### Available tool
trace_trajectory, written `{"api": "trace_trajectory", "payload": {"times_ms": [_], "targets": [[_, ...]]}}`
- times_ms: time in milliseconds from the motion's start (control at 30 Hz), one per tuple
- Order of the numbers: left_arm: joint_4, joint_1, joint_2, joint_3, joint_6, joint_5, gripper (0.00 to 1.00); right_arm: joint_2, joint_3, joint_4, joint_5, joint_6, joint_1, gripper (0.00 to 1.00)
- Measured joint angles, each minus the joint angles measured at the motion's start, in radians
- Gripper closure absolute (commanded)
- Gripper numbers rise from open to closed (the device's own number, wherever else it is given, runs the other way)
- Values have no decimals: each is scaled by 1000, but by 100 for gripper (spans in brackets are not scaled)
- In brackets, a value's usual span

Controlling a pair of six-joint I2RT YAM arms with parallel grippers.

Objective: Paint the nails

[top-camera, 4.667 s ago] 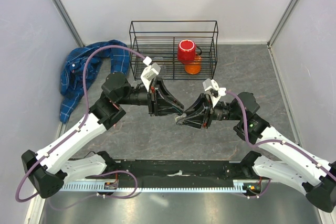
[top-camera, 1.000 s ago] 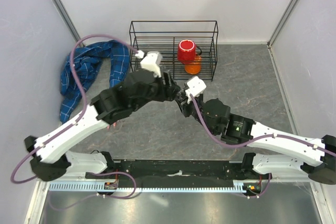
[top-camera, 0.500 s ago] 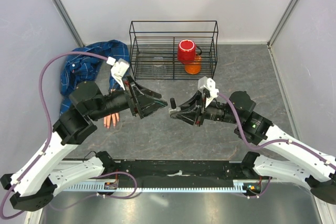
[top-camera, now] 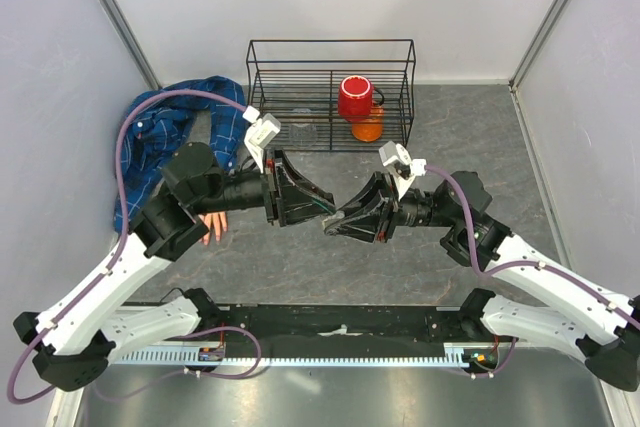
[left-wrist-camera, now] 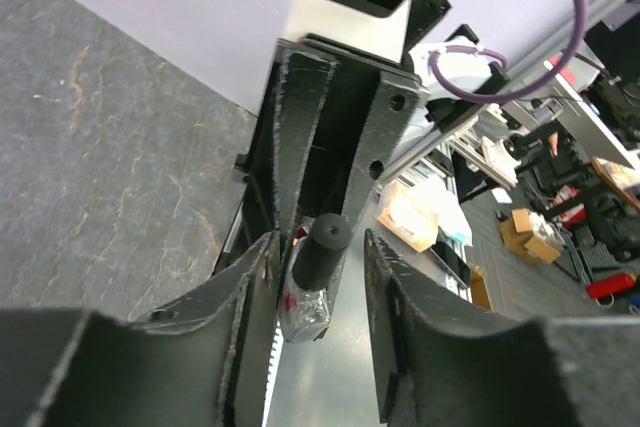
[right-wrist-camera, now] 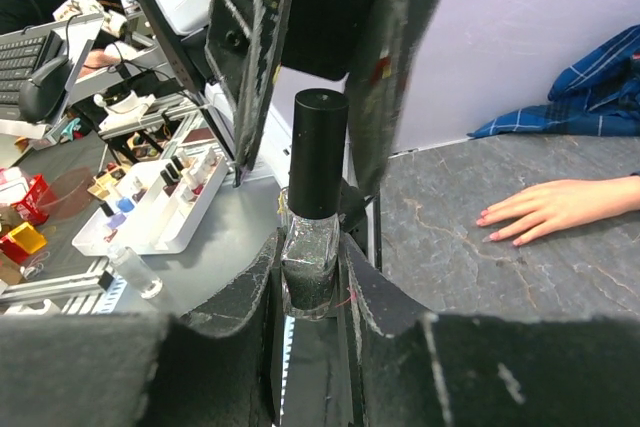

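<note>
Right gripper (right-wrist-camera: 311, 247): we see it clamped on the polish bottle (right-wrist-camera: 310, 282), at its glass.
Left gripper (left-wrist-camera: 320, 247): parted around its cap (left-wrist-camera: 322, 247).
Nails (right-wrist-camera: 490, 236): on the fake hand (right-wrist-camera: 545, 209), mid-left, lying flat.

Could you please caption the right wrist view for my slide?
Right gripper clamps a black-capped polish bottle; open left gripper straddles its cap.

The left gripper (top-camera: 322, 205) and right gripper (top-camera: 338, 221) meet tip to tip over the middle of the grey table (top-camera: 470, 137), and it is unclear from above how wide their jaws stand. At the left, the fake hand (top-camera: 213, 225) lies flat, fingers toward the near edge, beside the left arm, its blue plaid sleeve (top-camera: 160, 132) crumpled toward the far left corner. A wire basket (top-camera: 330, 42) at the far side holds a red cup (top-camera: 354, 97)
</note>
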Motion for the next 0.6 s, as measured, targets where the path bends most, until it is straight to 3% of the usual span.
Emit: {"api": "trace_trajectory", "payload": {"times_ms": [167, 267, 300, 333, 500, 600], "targets": [[18, 4, 22, 0, 1, 38, 66, 15, -1, 29, -22, 29, -23, 100], [27, 7, 34, 0, 3, 51, 84, 24, -1, 54, -42, 48, -35, 100], [30, 9, 37, 0, 11, 53, 96, 26, -2, 56, -45, 58, -39, 100], [32, 10, 39, 0, 20, 53, 98, 27, -2, 58, -48, 68, -43, 100], [-16, 12, 44, 16, 70, -12, 98, 35, 10, -3, -4, 41, -51, 100], [-101, 2, 60, 55, 85, -183, 98, 50, 60, -129, 169, -50, -19, 100]]}}
